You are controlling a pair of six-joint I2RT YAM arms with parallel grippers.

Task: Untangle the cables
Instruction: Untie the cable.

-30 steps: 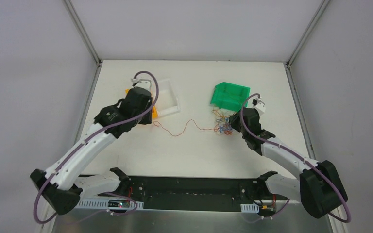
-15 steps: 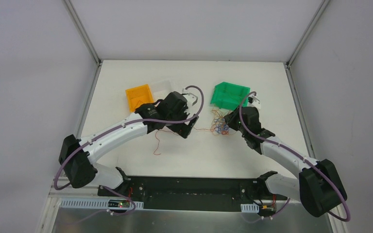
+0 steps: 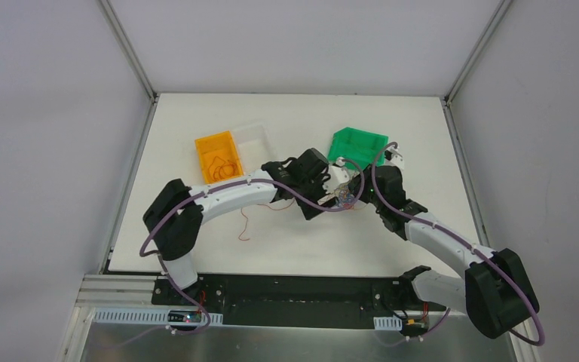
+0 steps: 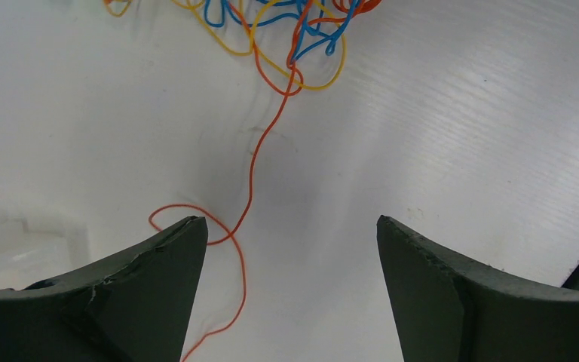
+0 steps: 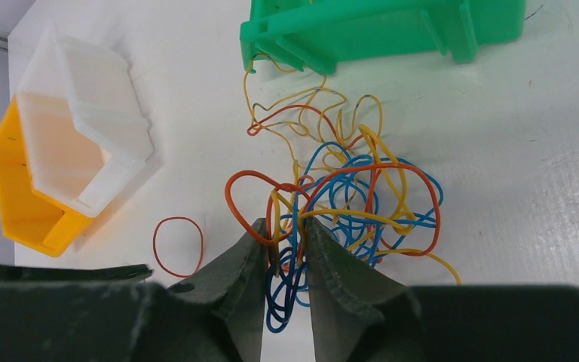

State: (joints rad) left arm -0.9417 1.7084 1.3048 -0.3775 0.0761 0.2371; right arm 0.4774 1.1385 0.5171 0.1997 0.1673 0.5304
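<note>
The cables [image 5: 350, 197] are a clump of orange, yellow and blue loops on the white table, just below the green bin [image 5: 377, 26]. My right gripper [image 5: 285, 226] is shut on the clump's near edge, with blue and yellow strands pinched between its jaws. My left gripper [image 4: 290, 226] is open just short of the clump [image 4: 286, 23], holding nothing. One orange strand [image 4: 252, 166] trails from the clump and loops past my left finger [image 4: 173, 256]. In the top view both grippers meet at the clump [image 3: 344, 197], the left gripper [image 3: 330, 199] coming from the left and the right gripper [image 3: 356, 193] from the right.
An orange bin [image 3: 217, 157] with orange loops in it and a clear white bin [image 3: 262, 142] stand at the back left. The green bin [image 3: 356, 147] lies behind the clump. The loose tail of the orange strand [image 3: 245, 225] lies on the table left of centre.
My left gripper opened, letting go of the orange strand by the orange bin. It then swung right to the clump. The strand's tail fell slack. My right gripper stayed put.
</note>
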